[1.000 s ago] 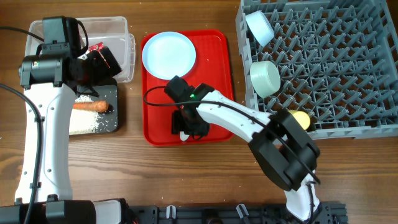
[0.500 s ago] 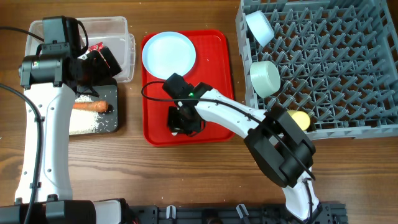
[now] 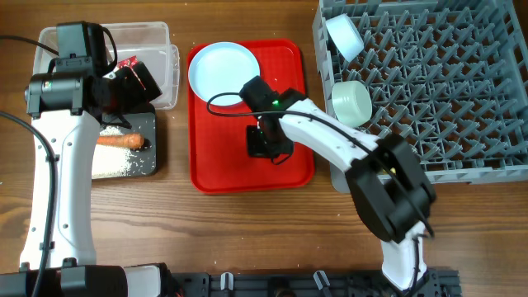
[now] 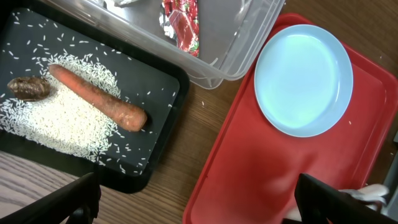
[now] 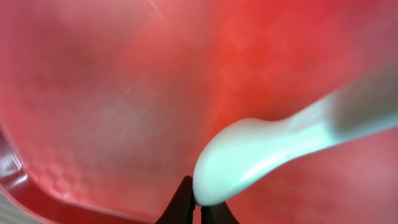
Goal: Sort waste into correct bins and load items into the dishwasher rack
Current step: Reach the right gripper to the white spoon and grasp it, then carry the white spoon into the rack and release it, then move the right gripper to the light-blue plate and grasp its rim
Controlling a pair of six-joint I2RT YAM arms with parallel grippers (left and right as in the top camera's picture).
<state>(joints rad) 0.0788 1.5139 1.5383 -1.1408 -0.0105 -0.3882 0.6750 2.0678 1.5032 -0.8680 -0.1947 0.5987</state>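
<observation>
Right end effector pinching spoon; left end effector spread.
Black tray is holding carrot, rice; tub is holding wrapper.

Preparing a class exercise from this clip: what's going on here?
The right gripper pinches the white spoon over the red tray, where the blue plate sits. The left gripper hangs open above the black tray holding a carrot and rice. A pale bowl and a mint bowl lie in the grey rack.
</observation>
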